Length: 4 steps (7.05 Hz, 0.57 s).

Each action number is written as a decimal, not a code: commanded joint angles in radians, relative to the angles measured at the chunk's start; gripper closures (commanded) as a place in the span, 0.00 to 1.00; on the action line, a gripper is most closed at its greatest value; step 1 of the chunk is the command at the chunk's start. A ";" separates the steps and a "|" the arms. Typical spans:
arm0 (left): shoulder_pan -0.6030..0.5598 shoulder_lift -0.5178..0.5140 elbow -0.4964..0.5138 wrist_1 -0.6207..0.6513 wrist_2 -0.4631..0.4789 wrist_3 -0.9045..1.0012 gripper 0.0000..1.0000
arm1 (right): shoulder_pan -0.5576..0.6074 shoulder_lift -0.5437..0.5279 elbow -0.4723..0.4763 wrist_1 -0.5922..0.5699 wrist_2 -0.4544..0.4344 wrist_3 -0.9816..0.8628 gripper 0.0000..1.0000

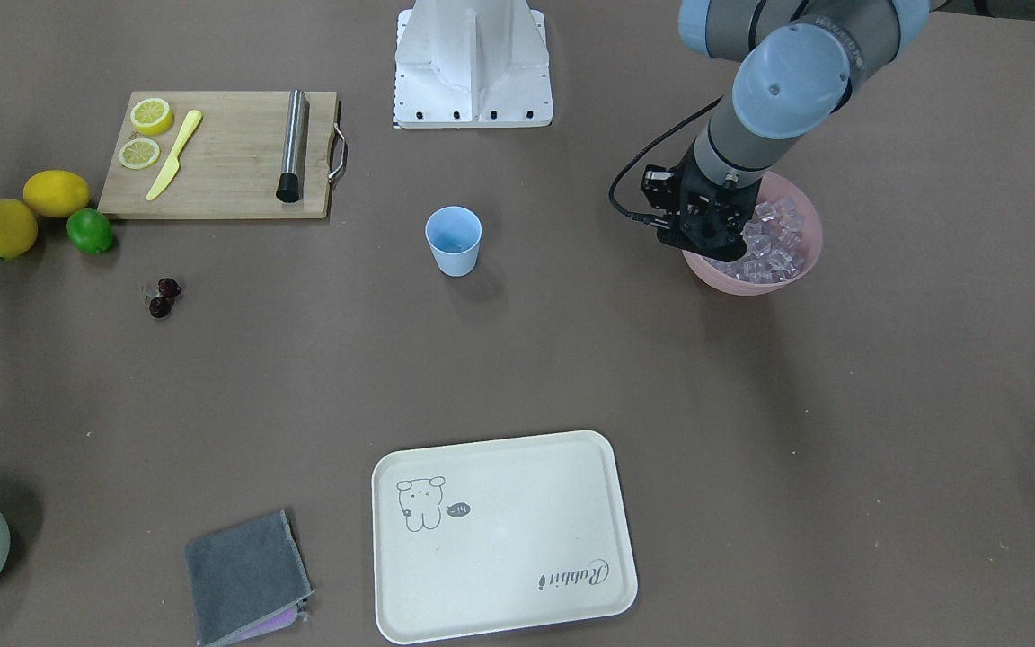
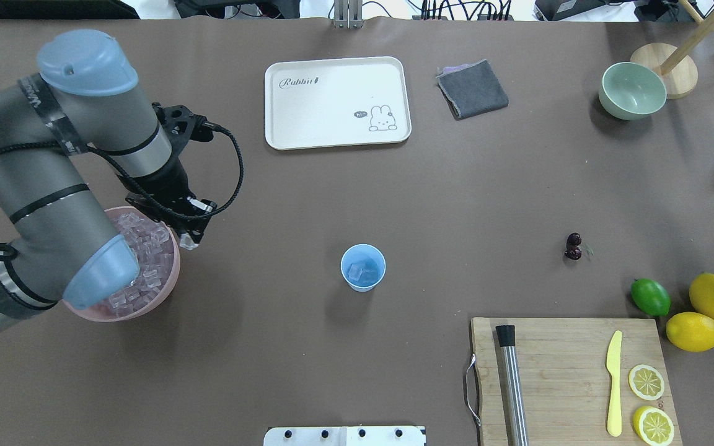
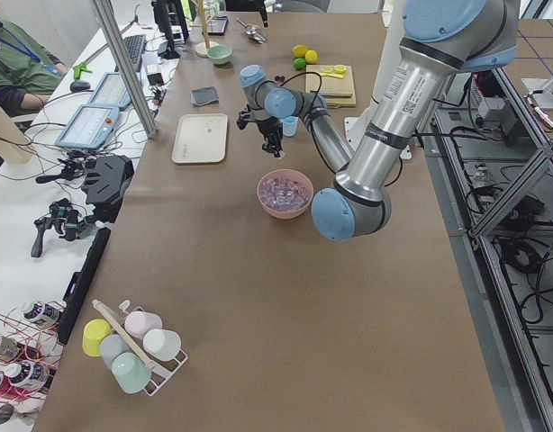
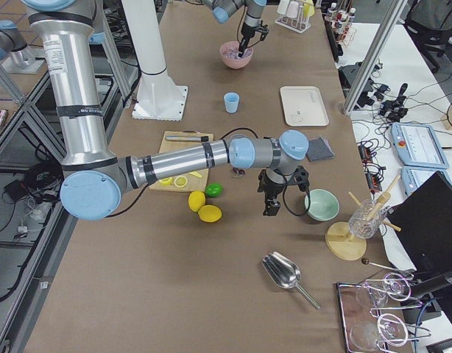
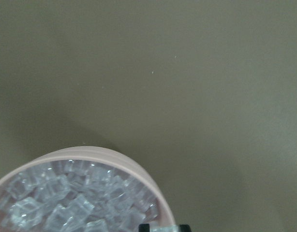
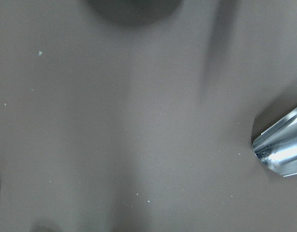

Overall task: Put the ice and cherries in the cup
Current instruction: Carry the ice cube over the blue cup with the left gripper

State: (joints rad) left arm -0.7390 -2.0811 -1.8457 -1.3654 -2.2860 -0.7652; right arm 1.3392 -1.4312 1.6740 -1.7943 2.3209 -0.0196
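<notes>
In the overhead view the left gripper (image 2: 190,240) hangs at the pink bowl's (image 2: 174,269) right rim, frame left, fingers seemingly pinching an ice cube (image 2: 188,244). The cup (image 2: 363,287), centre frame, holds ice (image 2: 357,271). The cherries (image 2: 573,246) lie right of centre. Whether the right gripper's (image 4: 271,204) fingers are spread, I cannot tell.

The cup (image 1: 454,247) is light blue, the ice (image 1: 774,238) clear, its bowl (image 1: 751,279) pink, the cherries (image 1: 163,297) dark red.

Seen from overhead, the cup (image 2: 374,257) holds ice (image 2: 357,271). A bowl (image 2: 140,311) lies at its nine o'clock, a tray (image 2: 332,105) at twelve, the cherries (image 2: 573,246) at three, and a board (image 2: 568,371) at five.
</notes>
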 commanded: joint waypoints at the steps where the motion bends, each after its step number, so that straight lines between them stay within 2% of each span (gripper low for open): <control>1: 0.064 -0.002 0.106 -0.354 -0.010 -0.482 0.95 | 0.000 0.000 0.003 0.001 0.000 0.001 0.00; 2: 0.069 0.000 0.121 -0.436 -0.016 -0.622 0.94 | 0.000 0.000 0.003 0.000 0.000 0.001 0.00; 3: 0.076 -0.002 0.149 -0.524 -0.088 -0.746 0.94 | 0.000 0.000 0.003 0.000 0.000 0.001 0.00; 4: 0.093 -0.005 0.175 -0.637 -0.099 -0.890 0.94 | 0.002 0.000 0.006 0.000 0.000 0.001 0.00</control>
State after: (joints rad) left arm -0.6630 -2.0836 -1.7036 -1.8706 -2.3534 -1.4794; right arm 1.3395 -1.4312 1.6775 -1.7946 2.3209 -0.0184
